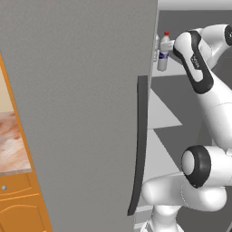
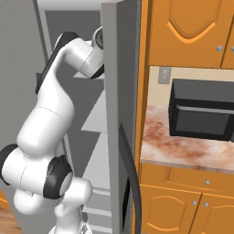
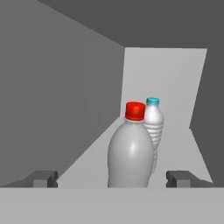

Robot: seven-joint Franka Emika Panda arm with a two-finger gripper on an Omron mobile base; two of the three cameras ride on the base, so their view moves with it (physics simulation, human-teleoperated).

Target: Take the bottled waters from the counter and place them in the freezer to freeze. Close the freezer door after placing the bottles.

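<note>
Both bottled waters are inside the freezer (image 1: 190,41) now. The red-capped bottle (image 3: 130,153) stands upright on a white shelf (image 3: 183,148), right in front of the pincer (image 3: 111,179). The blue-capped bottle (image 3: 153,124) stands just behind it, toward 1 o'clock in the hand view, and the two look close enough to touch, though I cannot be sure. The pincer is apart: one dark fingertip (image 3: 43,178) sits at 8 o'clock and the other at 4 o'clock, with the red-capped bottle between them and a gap on each side, so it is not squeezing anything. In the left base view the same red-capped bottle shows at about 1 o'clock, up high on the shelf, just beside the arm's hand. So I think the putting-in part is done, and what is left is to pull the arm out and shut the freezer door (image 1: 81,113). That door stands wide open, and its long dark handle (image 1: 138,145) runs down its edge at 5 o'clock, near the arm's elbow. The room is tight: the grey freezer wall is close on the 9 o'clock side of the hand view, and the shelf edge drops off at 4 o'clock. The arm should back straight out so it does not bump the bottles. The pink bench (image 2: 187,148) with the black microwave (image 2: 201,109) lies at 3 o'clock in the right base view.
</note>
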